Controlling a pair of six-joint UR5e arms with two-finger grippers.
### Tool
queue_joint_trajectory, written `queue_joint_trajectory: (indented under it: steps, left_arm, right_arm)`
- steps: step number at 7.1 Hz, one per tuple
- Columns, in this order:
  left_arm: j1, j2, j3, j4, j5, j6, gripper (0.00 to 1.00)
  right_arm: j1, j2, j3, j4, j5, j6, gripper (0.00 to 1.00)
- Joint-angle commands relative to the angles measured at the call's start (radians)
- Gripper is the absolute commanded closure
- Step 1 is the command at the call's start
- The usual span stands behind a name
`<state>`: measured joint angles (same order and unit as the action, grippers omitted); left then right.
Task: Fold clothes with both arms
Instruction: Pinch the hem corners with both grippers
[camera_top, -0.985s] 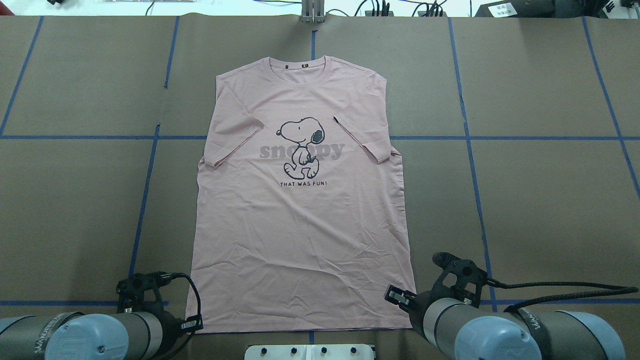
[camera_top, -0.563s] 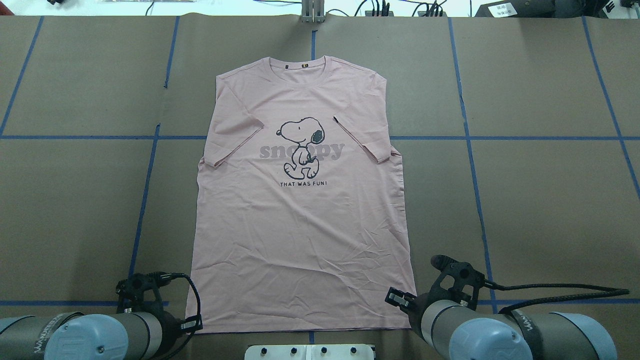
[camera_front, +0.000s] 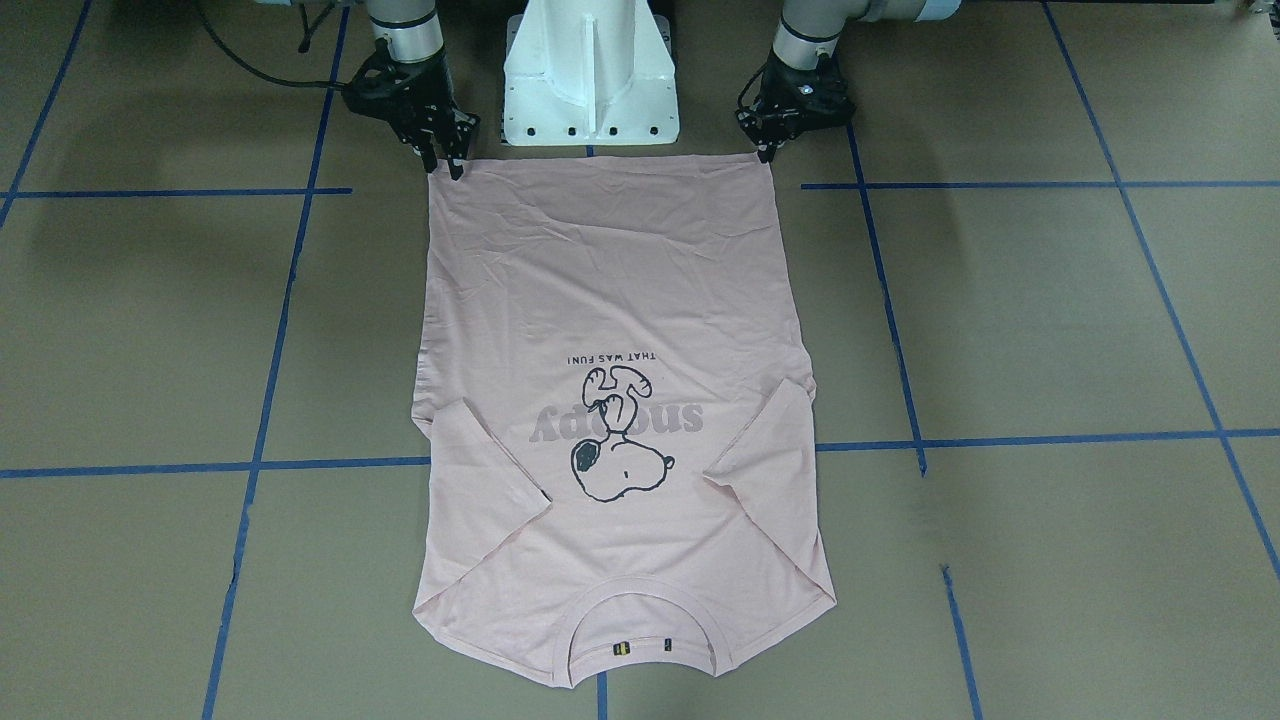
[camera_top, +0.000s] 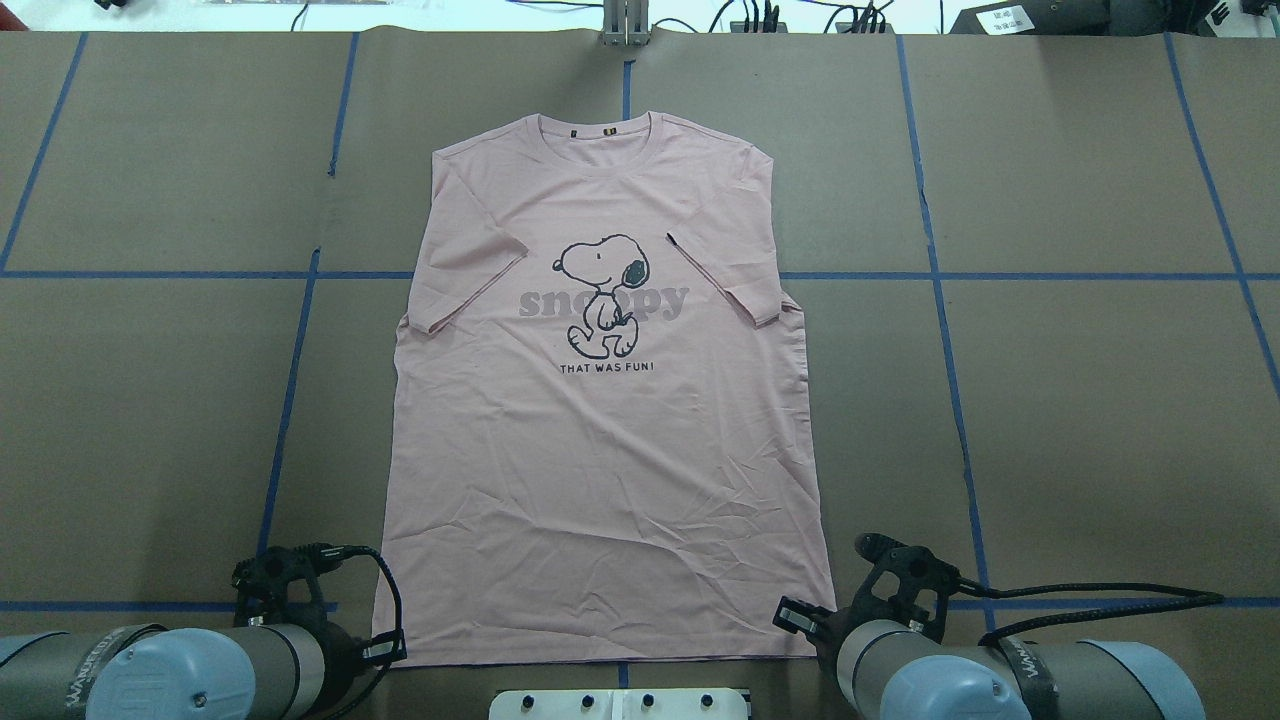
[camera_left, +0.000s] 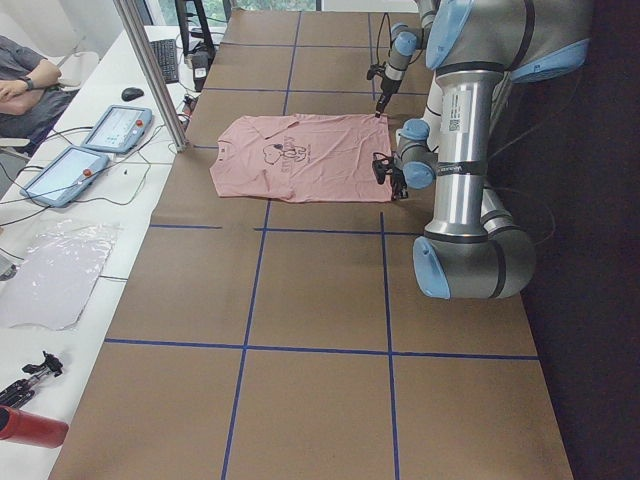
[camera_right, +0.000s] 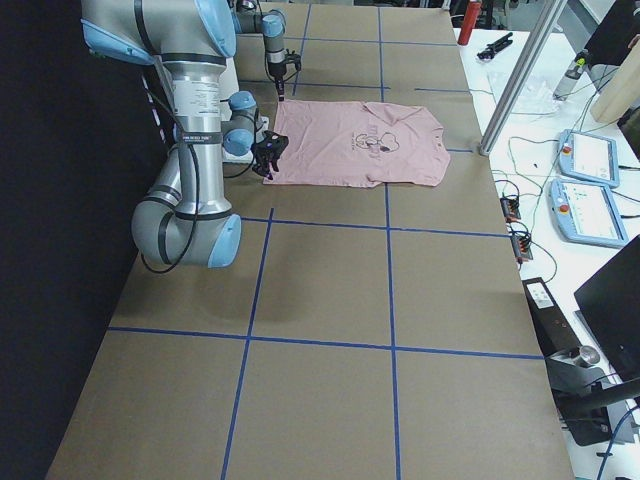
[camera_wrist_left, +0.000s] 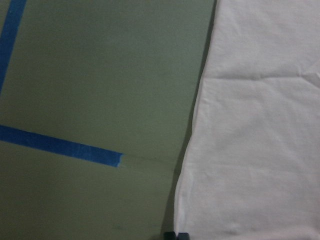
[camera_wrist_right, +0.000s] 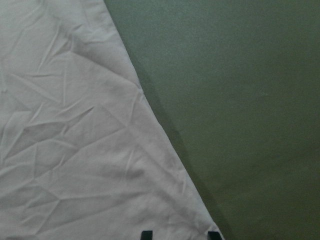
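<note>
The pale pink Snoopy T-shirt (camera_top: 600, 480) lies flat and face up on the brown table, collar far from me and hem at my base, with both sleeves folded in; it also shows in the front view (camera_front: 600, 280). My left gripper (camera_front: 768, 152) is at the hem's left corner. In the left wrist view its tips (camera_wrist_left: 176, 235) are together on that corner. My right gripper (camera_front: 444, 163) is open at the hem's right corner. In the right wrist view its tips (camera_wrist_right: 146, 234) stand apart with the corner between them.
The white pedestal base (camera_front: 590, 70) stands between the arms right behind the hem. Blue tape lines (camera_top: 290, 380) cross the table. A metal post (camera_left: 150, 70) and control tablets (camera_left: 115, 128) stand beyond the far edge, beside a seated person (camera_left: 25, 90).
My right arm has drawn back toward my base and moved its gripper to the hem's right corner. The left arm and the shirt have not moved.
</note>
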<state>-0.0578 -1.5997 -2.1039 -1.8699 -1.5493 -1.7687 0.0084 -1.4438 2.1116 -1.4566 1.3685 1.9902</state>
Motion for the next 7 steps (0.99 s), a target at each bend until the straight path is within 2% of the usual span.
queue_joint_trajectory:
  steps: [1, 7]
  left_arm:
    - [0.001, 0.000, -0.001, 0.000, 0.000, 0.000, 1.00]
    - [0.009, -0.002, 0.004, -0.002, 0.002, 0.000, 1.00]
  right_arm:
    - [-0.010, -0.003, -0.002, -0.001, 0.001, -0.001, 0.54]
    - [-0.027, 0.000, -0.001, -0.065, 0.003, -0.004, 0.51]
